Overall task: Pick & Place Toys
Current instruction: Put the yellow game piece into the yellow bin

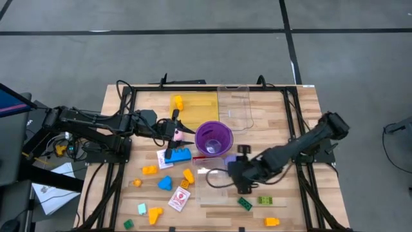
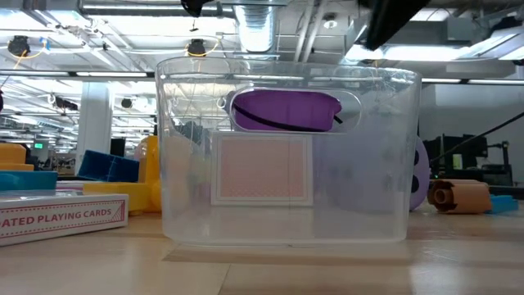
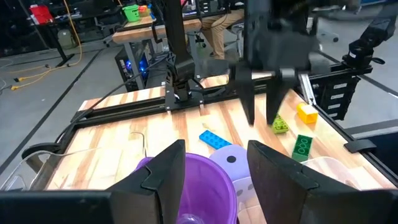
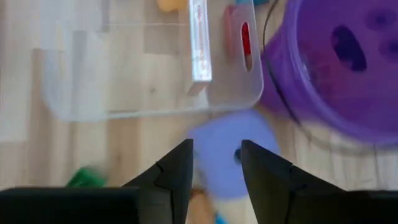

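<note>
Toys lie scattered over the near half of the table: a blue brick (image 1: pixel 179 154), orange bricks (image 1: pixel 149 169), green bricks (image 1: pixel 244 203) and a card box (image 1: pixel 179 200). A purple dotted die (image 3: pixel 231 158) rests on the wood beside the purple cup (image 1: pixel 214 138). My right gripper (image 3: pixel 260 118) points down above that die, fingers apart with nothing between them. My left gripper (image 3: pixel 214 152) reaches in from the table's left, nearly level, open over the cup's left rim. A pink die (image 1: pixel 175 134) shows just under its fingers.
A clear tray (image 1: pixel 215 188) at the near middle holds an upright card (image 2: pixel 262 168). A yellow tray (image 1: pixel 199 103) with a yellow brick (image 1: pixel 177 102) and another clear tray (image 1: pixel 235 108) stand at the far edge. Black frame rails run along both table sides.
</note>
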`<action>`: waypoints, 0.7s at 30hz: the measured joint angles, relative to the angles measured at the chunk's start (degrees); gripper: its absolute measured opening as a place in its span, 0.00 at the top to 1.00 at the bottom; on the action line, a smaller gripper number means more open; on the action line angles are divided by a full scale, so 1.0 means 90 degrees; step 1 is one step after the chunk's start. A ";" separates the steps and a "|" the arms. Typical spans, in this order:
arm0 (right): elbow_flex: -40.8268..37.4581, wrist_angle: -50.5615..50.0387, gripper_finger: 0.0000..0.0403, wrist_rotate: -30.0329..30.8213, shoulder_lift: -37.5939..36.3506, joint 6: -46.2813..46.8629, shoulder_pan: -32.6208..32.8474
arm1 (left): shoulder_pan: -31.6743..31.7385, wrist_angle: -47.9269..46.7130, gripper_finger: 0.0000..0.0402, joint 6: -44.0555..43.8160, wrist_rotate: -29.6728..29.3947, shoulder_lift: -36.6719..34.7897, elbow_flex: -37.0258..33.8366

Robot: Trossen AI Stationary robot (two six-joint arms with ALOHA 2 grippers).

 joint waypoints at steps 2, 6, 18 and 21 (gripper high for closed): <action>-0.0072 -0.0342 0.68 0.0152 -0.0210 0.0558 0.0240 | 0.0002 0.0005 0.58 -0.0069 -0.0002 0.0002 0.0000; -0.0347 -0.1034 0.68 0.0576 -0.0614 0.1734 0.0780 | 0.0001 0.0005 0.58 -0.0105 -0.0022 0.0000 0.0000; -0.1066 -0.2359 0.68 0.1171 -0.1252 0.4201 0.1951 | 0.0002 0.0007 0.58 -0.0113 -0.0022 0.0001 0.0000; -0.1211 -0.2475 0.68 0.1180 -0.1260 0.4207 0.2008 | 0.0002 0.0009 0.58 -0.0234 -0.0019 0.0000 0.0000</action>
